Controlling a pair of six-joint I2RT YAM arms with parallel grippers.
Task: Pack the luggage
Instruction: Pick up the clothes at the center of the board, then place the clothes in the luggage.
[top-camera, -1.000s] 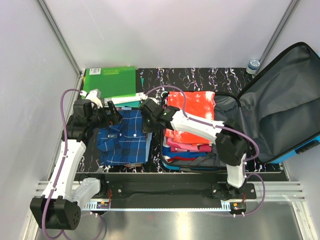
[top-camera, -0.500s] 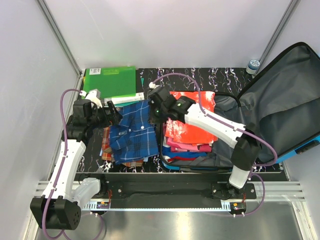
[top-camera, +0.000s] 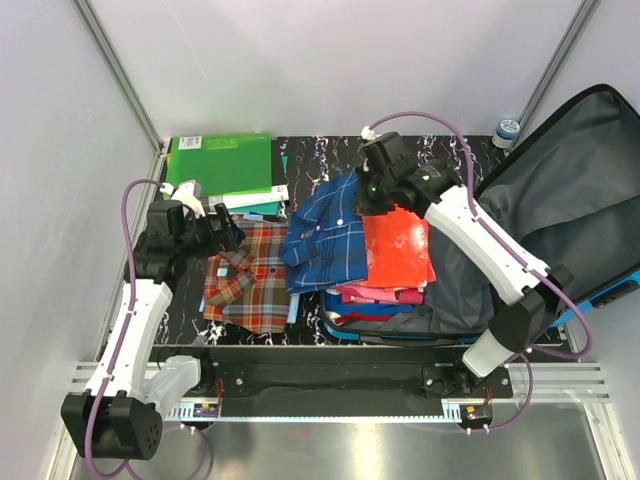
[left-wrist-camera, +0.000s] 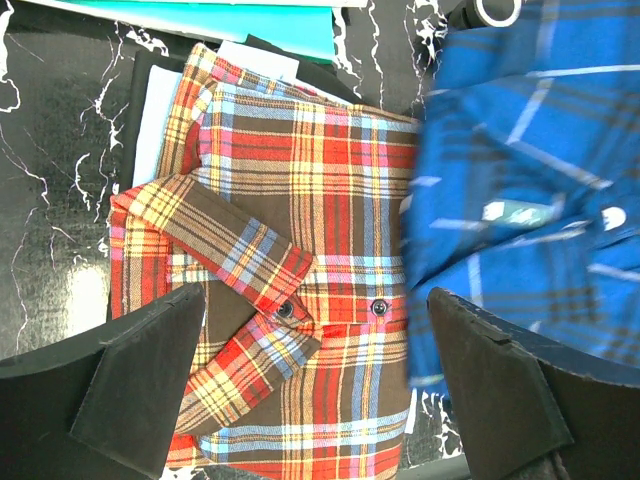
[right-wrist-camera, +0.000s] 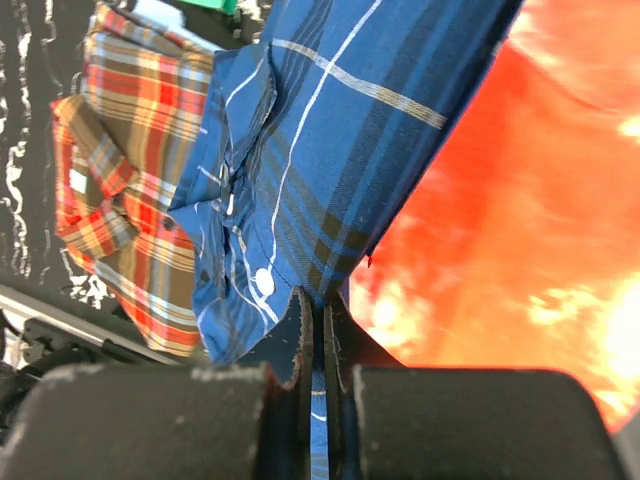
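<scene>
Left gripper (top-camera: 228, 228), fingers spread wide, poised over red plaid shirt (top-camera: 245, 280), presumably ready for the next pick. Beyond, right gripper (top-camera: 365, 198) pinched shut on blue plaid shirt (top-camera: 325, 235), raised for transfer onto the orange-topped stack (top-camera: 398, 245) inside the luggage (top-camera: 560, 220), lying open on the right. Shell largely hidden beneath clothes; lid cropped by frame edge
</scene>
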